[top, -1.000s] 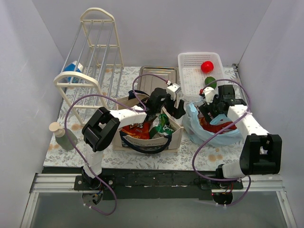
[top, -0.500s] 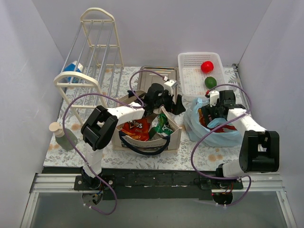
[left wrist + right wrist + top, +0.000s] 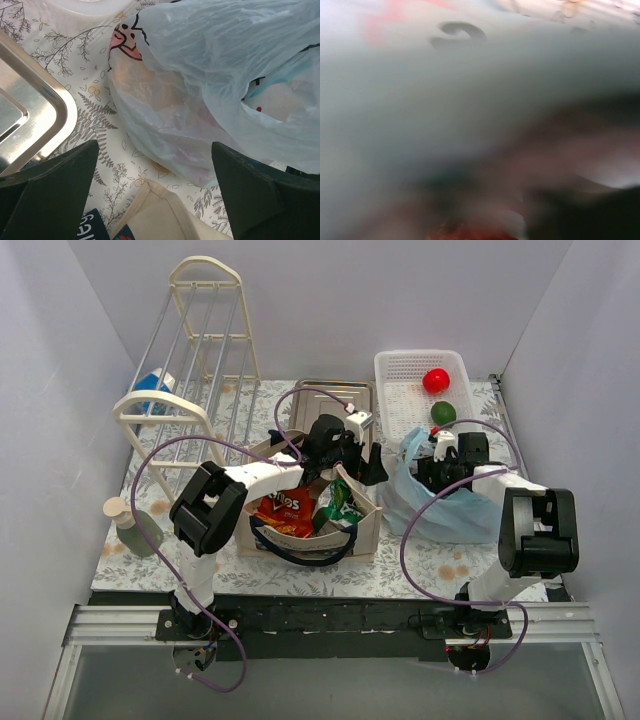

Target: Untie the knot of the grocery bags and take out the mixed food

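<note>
Apple (image 3: 435, 380) overhead only, right wrist blurred

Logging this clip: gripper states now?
Left gripper: open, empty.
Right gripper: cannot tell; in the blue bag, wrist view blurred.

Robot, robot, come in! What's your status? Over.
Left pincer open, empty, facing blue bag. Right pincer inside blue bag's mouth, grip unseen. Doritos bag in tote. Path unblocked.

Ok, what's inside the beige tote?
An orange-red Doritos bag and a green snack bag show. The left arm covers the back of the tote; anything beneath the bags is hidden.
</note>
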Robot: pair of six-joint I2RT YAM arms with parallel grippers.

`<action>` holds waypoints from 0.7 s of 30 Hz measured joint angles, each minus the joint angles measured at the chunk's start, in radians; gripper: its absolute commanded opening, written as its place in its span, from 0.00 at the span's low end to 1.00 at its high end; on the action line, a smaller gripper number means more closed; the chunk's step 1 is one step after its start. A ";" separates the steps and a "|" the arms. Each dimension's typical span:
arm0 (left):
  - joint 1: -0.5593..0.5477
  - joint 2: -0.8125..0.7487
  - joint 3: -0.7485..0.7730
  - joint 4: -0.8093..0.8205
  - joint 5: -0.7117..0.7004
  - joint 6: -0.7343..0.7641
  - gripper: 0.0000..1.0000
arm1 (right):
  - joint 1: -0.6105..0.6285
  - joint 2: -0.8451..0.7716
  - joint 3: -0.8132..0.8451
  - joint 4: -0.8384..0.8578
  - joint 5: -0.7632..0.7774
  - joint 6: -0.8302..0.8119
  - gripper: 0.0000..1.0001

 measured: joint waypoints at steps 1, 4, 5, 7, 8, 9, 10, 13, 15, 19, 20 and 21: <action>0.000 0.000 0.000 0.000 0.004 0.002 0.96 | -0.004 0.000 0.001 -0.004 -0.026 -0.011 0.41; 0.000 0.000 0.008 -0.007 0.015 0.008 0.97 | -0.011 -0.009 0.006 -0.035 -0.078 -0.057 0.18; 0.000 0.000 0.013 -0.007 0.019 0.010 0.97 | -0.014 -0.020 0.006 -0.052 -0.085 -0.074 0.12; 0.001 0.000 0.027 -0.007 0.027 0.012 0.97 | -0.020 -0.061 0.006 -0.101 -0.103 -0.101 0.01; 0.003 0.000 0.035 -0.006 0.035 0.011 0.98 | -0.020 -0.091 0.006 -0.122 -0.105 -0.120 0.01; 0.005 0.000 0.045 -0.006 0.043 0.010 0.98 | -0.021 -0.125 0.006 -0.143 -0.106 -0.133 0.01; 0.008 0.000 0.056 -0.003 0.054 0.004 0.98 | -0.021 -0.162 0.006 -0.163 -0.105 -0.148 0.01; 0.022 0.000 0.092 0.020 0.105 -0.021 0.98 | -0.018 -0.291 -0.011 -0.199 -0.106 -0.199 0.01; 0.032 0.002 0.121 0.049 0.163 -0.047 0.98 | -0.014 -0.380 -0.032 -0.218 -0.106 -0.227 0.01; 0.044 0.020 0.150 0.152 0.263 -0.114 0.98 | 0.016 -0.529 -0.070 -0.253 -0.109 -0.278 0.01; 0.045 0.030 0.150 0.182 0.286 -0.134 0.98 | 0.024 -0.555 -0.075 -0.262 -0.111 -0.285 0.01; 0.045 0.040 0.150 0.206 0.303 -0.154 0.98 | 0.032 -0.581 -0.079 -0.269 -0.112 -0.293 0.01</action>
